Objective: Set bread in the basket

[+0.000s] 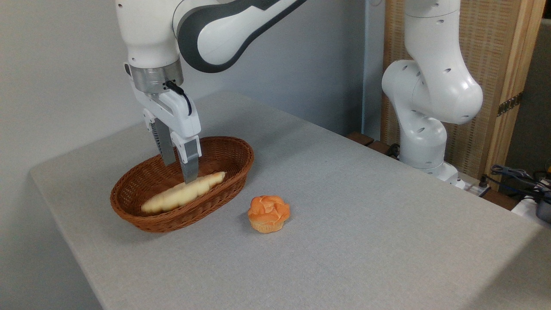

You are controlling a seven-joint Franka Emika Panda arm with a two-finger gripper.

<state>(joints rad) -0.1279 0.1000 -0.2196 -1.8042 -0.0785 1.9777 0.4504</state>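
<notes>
Bread [183,194] lying lengthwise inside basket [224,148]; gripper [180,172] just above it, fingers apart, nothing held; best lifted straight up, clear of the rolled rim, avoiding any nudge to loaf.

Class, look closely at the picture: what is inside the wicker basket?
Inside the basket lies the long pale bread, with the gripper reaching in above it. The near wall hides the bread's underside, and one finger covers part of its middle.
</notes>
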